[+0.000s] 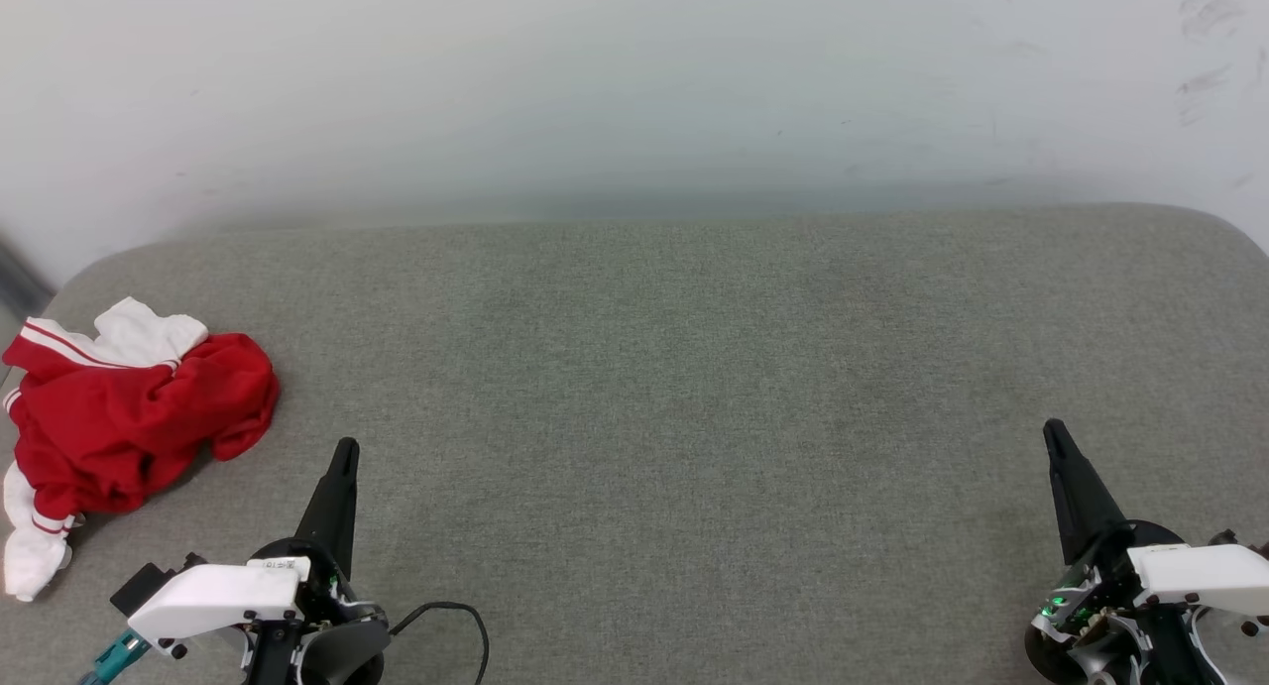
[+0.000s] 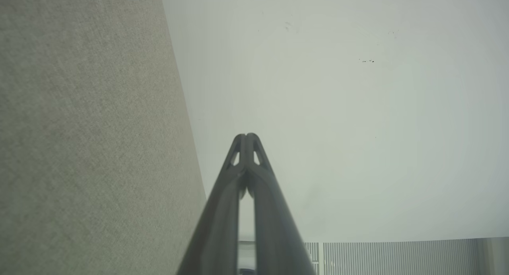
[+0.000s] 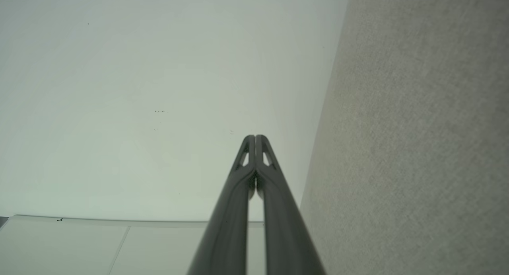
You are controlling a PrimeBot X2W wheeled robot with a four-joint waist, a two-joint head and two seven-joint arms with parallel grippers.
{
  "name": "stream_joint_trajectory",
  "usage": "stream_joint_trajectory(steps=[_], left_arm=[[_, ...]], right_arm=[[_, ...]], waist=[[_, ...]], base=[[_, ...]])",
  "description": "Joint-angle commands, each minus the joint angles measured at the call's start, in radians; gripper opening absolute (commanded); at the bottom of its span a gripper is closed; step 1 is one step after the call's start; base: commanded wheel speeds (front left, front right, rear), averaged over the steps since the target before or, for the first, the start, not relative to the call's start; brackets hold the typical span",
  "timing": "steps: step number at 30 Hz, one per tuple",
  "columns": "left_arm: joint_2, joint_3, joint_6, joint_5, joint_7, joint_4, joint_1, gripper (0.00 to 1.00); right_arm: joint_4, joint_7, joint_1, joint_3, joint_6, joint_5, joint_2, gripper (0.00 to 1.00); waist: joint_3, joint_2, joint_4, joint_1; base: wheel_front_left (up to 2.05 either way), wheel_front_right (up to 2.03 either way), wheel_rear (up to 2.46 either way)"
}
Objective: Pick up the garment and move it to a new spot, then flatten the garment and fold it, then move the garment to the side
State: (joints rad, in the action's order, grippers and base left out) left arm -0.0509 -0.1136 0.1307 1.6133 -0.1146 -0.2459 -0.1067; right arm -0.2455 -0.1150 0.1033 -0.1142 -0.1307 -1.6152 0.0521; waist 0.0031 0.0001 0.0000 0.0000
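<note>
The garment (image 1: 129, 417), a red T-shirt with white sleeves and red stripe trim, lies crumpled at the left edge of the grey fabric surface (image 1: 654, 388). My left gripper (image 1: 345, 449) is at the lower left, shut and empty, its tip a short way right of the garment and not touching it. At the lower right stands my right gripper (image 1: 1053, 432), also shut and empty, far from the garment. The left wrist view shows the left gripper (image 2: 247, 136) with tips pressed together against a pale wall. In the right wrist view the right gripper (image 3: 255, 138) is likewise shut.
A pale wall (image 1: 634, 80) rises behind the grey surface, whose far corners are rounded. A black cable (image 1: 461, 616) loops beside my left wrist. A broad stretch of bare fabric lies between the two grippers.
</note>
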Motion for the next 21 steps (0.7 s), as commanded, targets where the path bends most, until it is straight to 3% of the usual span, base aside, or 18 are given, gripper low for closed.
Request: stream_joint_trajectory(steps=[1, 21], left_arm=[[0.001, -0.002, 0.002, -0.001, -0.002, 0.000, -0.006, 0.00], [0.001, -0.002, 0.002, -0.001, -0.002, 0.000, -0.006, 0.00]], right_arm=[[0.000, -0.001, 0.012, 0.001, 0.000, 0.005, -0.004, 0.00], [0.000, -0.001, 0.012, 0.001, 0.000, 0.005, -0.004, 0.00]], waist=[[0.000, -0.0001, 0.000, 0.0000], [0.000, -0.0001, 0.000, 0.0000]], base=[[0.00, 0.00, 0.00], [0.00, 0.00, 0.00]])
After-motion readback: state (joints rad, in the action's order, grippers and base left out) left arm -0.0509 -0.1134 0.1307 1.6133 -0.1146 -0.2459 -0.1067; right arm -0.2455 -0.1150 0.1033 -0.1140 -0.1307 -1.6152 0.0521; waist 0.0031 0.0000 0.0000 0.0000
